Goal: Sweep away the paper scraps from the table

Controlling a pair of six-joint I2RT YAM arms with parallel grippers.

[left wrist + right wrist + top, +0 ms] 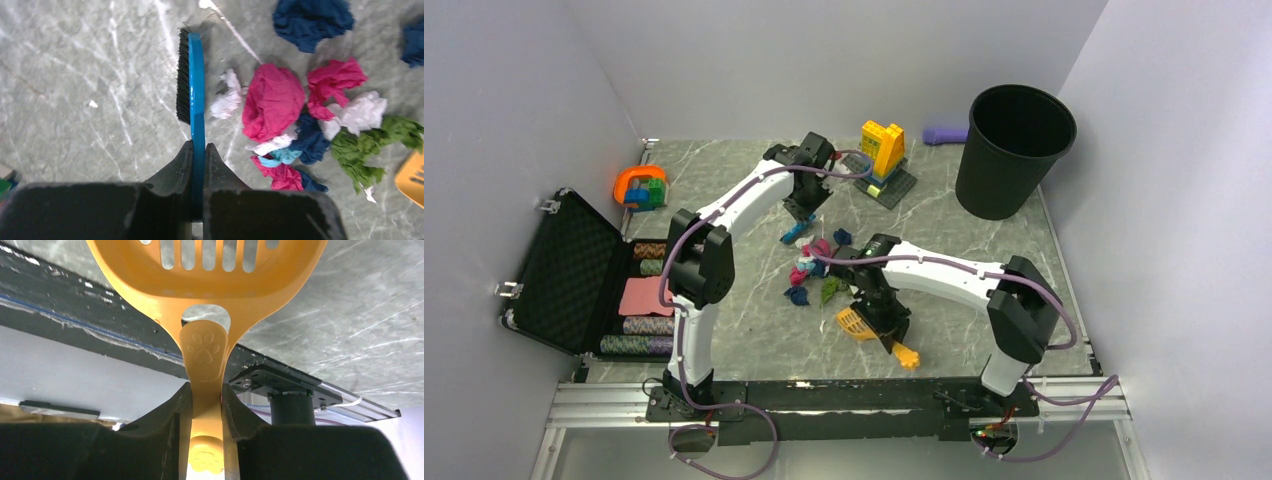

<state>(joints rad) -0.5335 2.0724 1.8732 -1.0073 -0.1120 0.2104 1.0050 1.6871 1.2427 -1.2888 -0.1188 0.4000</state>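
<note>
Midway across the table [984, 250] the paper scraps [272, 102] sit in a loose heap. They look like light, soft wads that would probably skitter, so they are better pushed with bristles than pinched. On their far-left side the left gripper [198, 150] clamps a blue brush [192, 75]. On their near side the right gripper [202, 390] clasps an orange scoop [205, 270]. The scoop's front lip is cut off, so I can't tell whether it touches down.

Right wrist view: scoop [205, 285] bowl cut off at 12 o'clock. Left wrist: brush [197, 90] handle end hidden between jaws; dark blue scrap [415, 42] cropped at 3 o'clock edge. Top: purple object [944, 134] partly behind bin [1014, 150], unidentifiable.
</note>
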